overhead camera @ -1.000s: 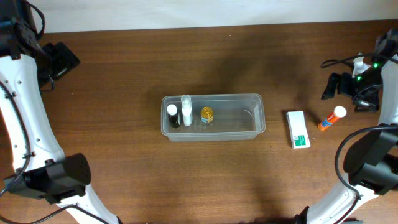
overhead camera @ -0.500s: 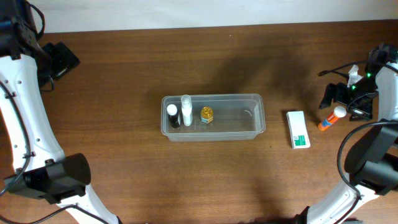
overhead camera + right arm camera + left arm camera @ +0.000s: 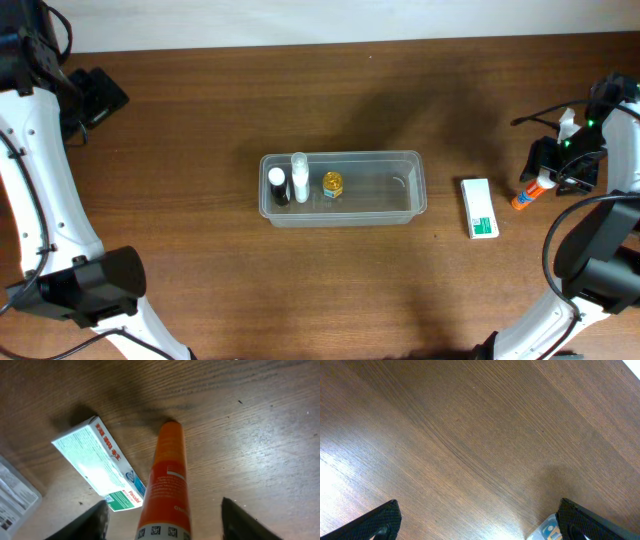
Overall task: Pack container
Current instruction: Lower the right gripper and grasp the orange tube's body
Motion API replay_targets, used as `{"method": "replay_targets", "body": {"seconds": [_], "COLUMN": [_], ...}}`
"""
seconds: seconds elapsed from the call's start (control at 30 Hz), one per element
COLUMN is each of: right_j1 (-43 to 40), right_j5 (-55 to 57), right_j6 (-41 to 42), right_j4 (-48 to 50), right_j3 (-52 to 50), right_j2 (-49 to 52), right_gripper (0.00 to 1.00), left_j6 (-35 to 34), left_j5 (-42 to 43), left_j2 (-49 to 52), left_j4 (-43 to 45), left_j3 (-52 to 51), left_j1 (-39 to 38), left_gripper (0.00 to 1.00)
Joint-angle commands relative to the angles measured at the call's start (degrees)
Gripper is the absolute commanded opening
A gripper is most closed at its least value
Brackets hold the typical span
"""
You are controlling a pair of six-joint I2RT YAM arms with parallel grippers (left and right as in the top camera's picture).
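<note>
Counter [image 3: 200, 120]: brown wood, carries everything.

Container [image 3: 345, 155]: sits mid-counter with its long side running across. Three small bottles [image 3: 299, 176] stand at the end nearer the left arm. The rest of the floor is free.

Carton [image 3: 480, 208]: white and green, lies flat between the container and the right arm.

Orange tube [image 3: 521, 200]: stands upright on the counter just beside the carton, and appears apart from it.

Step in hand, as you likely read it: pick the tube. The right gripper [image 3: 167, 521] has its jaws spread, one on each side of the tube body, with nothing clamped yet. Before you close, centre the tube between the fingers and come low enough to grip the body, not the cap. It is round and may tip over toward the carton if only one finger touches it first.

Pose: the right arm reaches to the counter's far right edge with its wrist pitched down over the tube. The left gripper [image 3: 482, 525] hangs over bare wood well apart from the container, jaws wide and empty.
</note>
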Motion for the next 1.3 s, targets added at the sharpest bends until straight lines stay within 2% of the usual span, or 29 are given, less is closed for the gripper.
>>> {"method": "replay_targets", "body": {"seconds": [0.0, 0.5, 0.63, 0.97, 1.27], "right_j1": [-0.35, -0.35, -0.24, -0.24, -0.26], "right_j5": [1.05, 1.51, 1.49, 1.49, 1.49], "right_j6": [0.39, 0.35, 0.37, 0.79, 0.79], "right_j4": [0.0, 1.86, 1.62, -0.04, 2.6], "right_j3": [-0.39, -0.39, -0.39, -0.48, -3.89], "right_j2": [0.33, 0.33, 0.33, 0.33, 0.33], "right_gripper": [0.59, 0.59, 0.54, 0.54, 0.53], "left_j6": [0.92, 0.92, 0.92, 0.92, 0.92], "left_j5": [0.15, 0.15, 0.15, 0.15, 0.15], "left_j2": [-0.55, -0.55, -0.55, -0.55, -0.55], "left_j4": [-0.02, -0.02, -0.04, -0.02, -0.04], "left_j3": [0.57, 0.57, 0.57, 0.57, 0.57], "left_j1": [0.13, 0.13, 0.13, 0.13, 0.13], "left_gripper": [1.0, 1.0, 1.0, 1.0, 1.0]}}
